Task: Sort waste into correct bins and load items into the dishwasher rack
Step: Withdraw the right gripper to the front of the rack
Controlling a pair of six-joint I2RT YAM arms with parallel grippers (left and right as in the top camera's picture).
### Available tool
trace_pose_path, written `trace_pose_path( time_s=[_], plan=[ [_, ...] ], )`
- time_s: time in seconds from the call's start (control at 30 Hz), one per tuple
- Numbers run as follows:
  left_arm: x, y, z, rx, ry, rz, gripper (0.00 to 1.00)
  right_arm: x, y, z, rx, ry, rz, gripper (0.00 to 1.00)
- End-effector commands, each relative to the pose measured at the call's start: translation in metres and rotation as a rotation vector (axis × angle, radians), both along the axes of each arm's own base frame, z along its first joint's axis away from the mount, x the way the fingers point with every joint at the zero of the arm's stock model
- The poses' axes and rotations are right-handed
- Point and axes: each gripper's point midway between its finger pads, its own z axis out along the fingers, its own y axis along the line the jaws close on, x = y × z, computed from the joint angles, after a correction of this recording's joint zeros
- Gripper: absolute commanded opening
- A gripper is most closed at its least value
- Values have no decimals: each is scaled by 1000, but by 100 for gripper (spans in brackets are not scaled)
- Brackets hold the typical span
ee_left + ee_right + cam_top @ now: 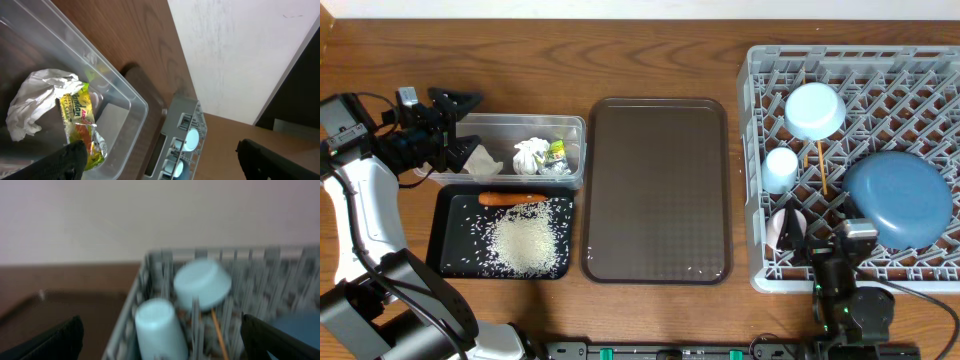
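The clear tub (575,125) holds white paper wads (530,152) and a green-yellow wrapper (557,152). My left gripper (463,125) is open and empty over the tub's left end. In the left wrist view the wad (35,102) and wrapper (80,125) lie just past its open fingers (165,170). The black tray (450,240) holds rice (525,240) and the carrot (512,198). The grey rack (920,75) holds the bowl (814,110), light blue cup (781,168), blue plate (898,198) and a partly hidden white cup (777,228). My right gripper (820,240) is open and empty at the rack's front.
The dark brown serving tray (657,190) lies between the bins and the rack. Thin wooden chopsticks (819,165) stand in the rack beside the cup. The blurred right wrist view shows the cup (160,330), bowl (202,282) and a chopstick (220,335).
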Motion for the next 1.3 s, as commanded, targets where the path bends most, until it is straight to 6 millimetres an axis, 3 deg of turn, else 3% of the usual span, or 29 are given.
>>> trace_pose_path(
  time_s=[0.0, 0.27, 1.27],
  plan=[
    [-3, -1, 7, 14, -33, -14, 98, -1, -4, -15, -1, 55, -29, 99],
    [-3, -1, 7, 14, -33, -14, 98, 0, -4, -14, -123, 42, -23, 99],
    [-3, -1, 7, 14, -33, -14, 98, 0, -8, -14, -119, 43, -39, 99]
  ],
)
